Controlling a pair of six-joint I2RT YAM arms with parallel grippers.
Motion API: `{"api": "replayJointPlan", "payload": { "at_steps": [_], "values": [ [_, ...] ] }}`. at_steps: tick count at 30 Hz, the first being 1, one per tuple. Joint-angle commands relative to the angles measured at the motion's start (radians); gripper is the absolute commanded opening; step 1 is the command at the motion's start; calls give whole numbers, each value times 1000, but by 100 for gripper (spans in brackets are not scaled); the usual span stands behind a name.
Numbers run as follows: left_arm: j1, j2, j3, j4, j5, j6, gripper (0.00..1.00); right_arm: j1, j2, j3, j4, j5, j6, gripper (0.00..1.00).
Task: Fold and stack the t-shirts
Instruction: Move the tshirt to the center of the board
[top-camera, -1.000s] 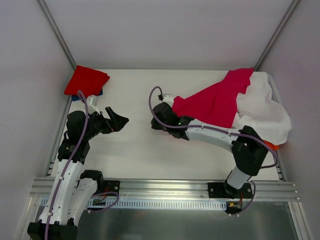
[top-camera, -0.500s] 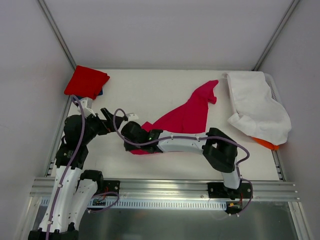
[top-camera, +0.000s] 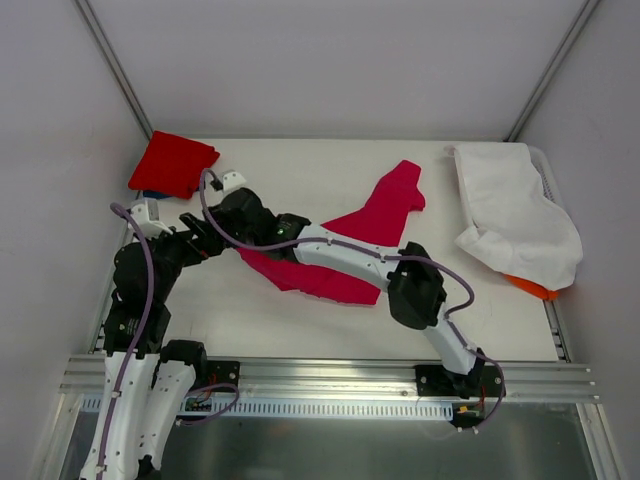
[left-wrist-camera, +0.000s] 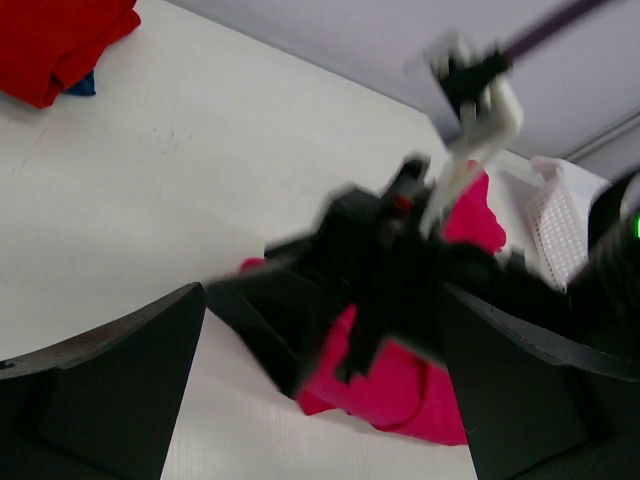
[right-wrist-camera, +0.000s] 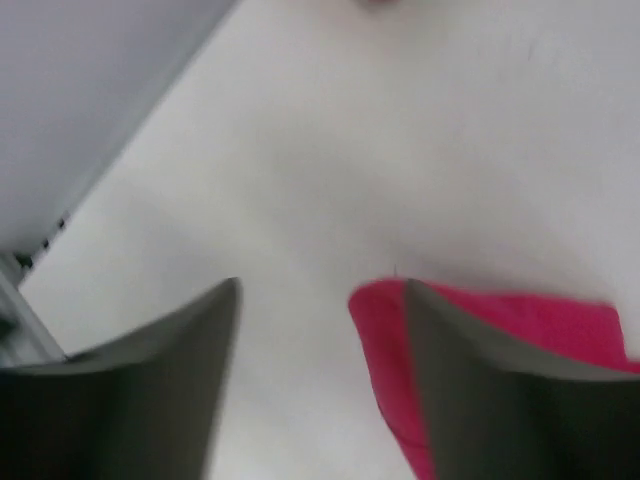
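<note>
The crimson-pink t-shirt (top-camera: 385, 210) lay rumpled across the middle of the table (top-camera: 270, 170). At its left end hung the right hand (right-wrist-camera: 320, 285), its fingers a little apart. The shirt's edge lay under one finger, but the hand gripped nothing. The left hand (left-wrist-camera: 320, 290), close by, gaped wide and empty. The red t-shirt (top-camera: 172, 163) sat folded on the blue t-shirt (top-camera: 150, 195) in the table's back left corner.

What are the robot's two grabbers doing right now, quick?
Left gripper: open wide, holding nothing.
Right gripper: open, fingers a little apart; the pink shirt lies loose beside one finger, not pinched.
</note>
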Motion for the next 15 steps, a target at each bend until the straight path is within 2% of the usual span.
{"api": "replayJointPlan", "payload": {
  "at_steps": [1,2,3,4,6,9,10,11,13,15],
  "values": [
    [-7,-1,13,-72,13,20,99,-73,134,275,38,-24,-115,82],
    [-7,-1,13,-72,10,20,99,-87,168,334,17,-21,-123,99],
    [-7,-1,12,-72,8,20,99,-105,217,447,-4,-21,-124,100],
    [-7,-1,10,-72,4,20,99,-142,227,490,-53,-23,-118,100],
    [-7,8,10,-70,8,20,99,-177,202,502,-84,-11,-109,99],
    [-7,72,15,-72,50,15,99,-235,9,256,-31,65,-109,99],
    [-7,95,25,-68,92,8,99,-243,-98,103,4,81,-109,99],
    [-7,121,30,-67,119,2,99,-251,-150,35,9,123,-100,100],
    [-7,218,41,-55,218,-23,99,-263,-291,-158,29,167,-98,100],
    [-7,320,45,-19,278,-49,99,-269,-367,-269,32,230,-100,100]
  ]
}}
